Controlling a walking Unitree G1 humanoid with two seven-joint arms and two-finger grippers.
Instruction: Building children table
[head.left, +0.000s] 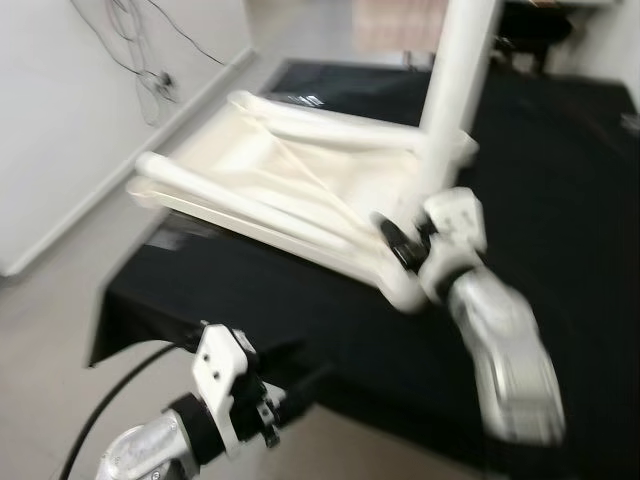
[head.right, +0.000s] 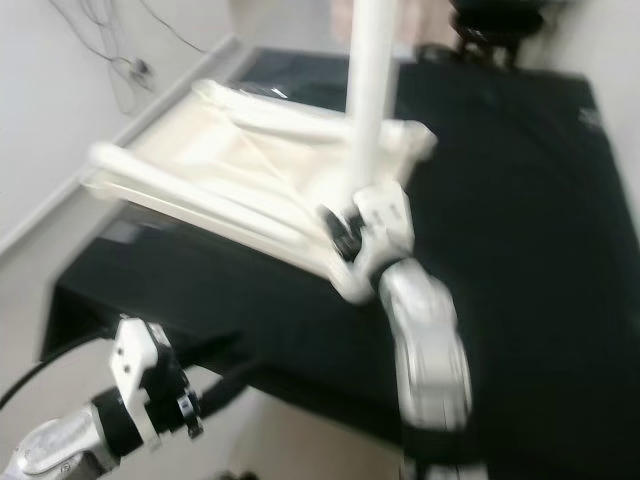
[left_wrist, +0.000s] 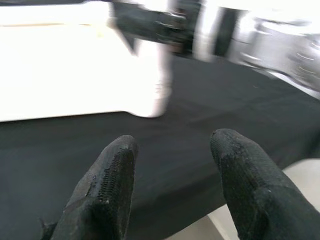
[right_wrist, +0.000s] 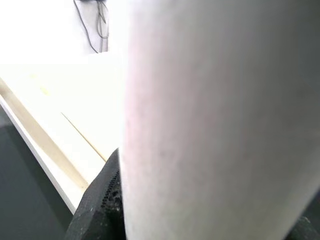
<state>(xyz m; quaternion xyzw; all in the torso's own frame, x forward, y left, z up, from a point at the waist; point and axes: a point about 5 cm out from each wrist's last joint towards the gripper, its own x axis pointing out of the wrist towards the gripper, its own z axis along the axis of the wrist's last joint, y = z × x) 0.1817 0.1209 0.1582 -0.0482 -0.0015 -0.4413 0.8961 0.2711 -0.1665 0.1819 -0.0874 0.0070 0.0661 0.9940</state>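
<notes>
Right gripper (head.left: 400, 243) clenched on white leg (head.left: 455, 90), standing upright at near corner of upturned children table (head.left: 270, 180) on black tabletop (head.left: 560, 170); keep leg plumb while you seat it; left gripper (left_wrist: 172, 185) released, hovering at tabletop edge

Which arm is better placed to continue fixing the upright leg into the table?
The right. Its gripper is closed on the white leg at the tabletop corner; the left gripper hangs open, low, off the black cloth.

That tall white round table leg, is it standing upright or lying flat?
Upright. The tall white round table leg rises from a corner of the upturned white table frame on the black cloth, with the right hand at its base.
</notes>
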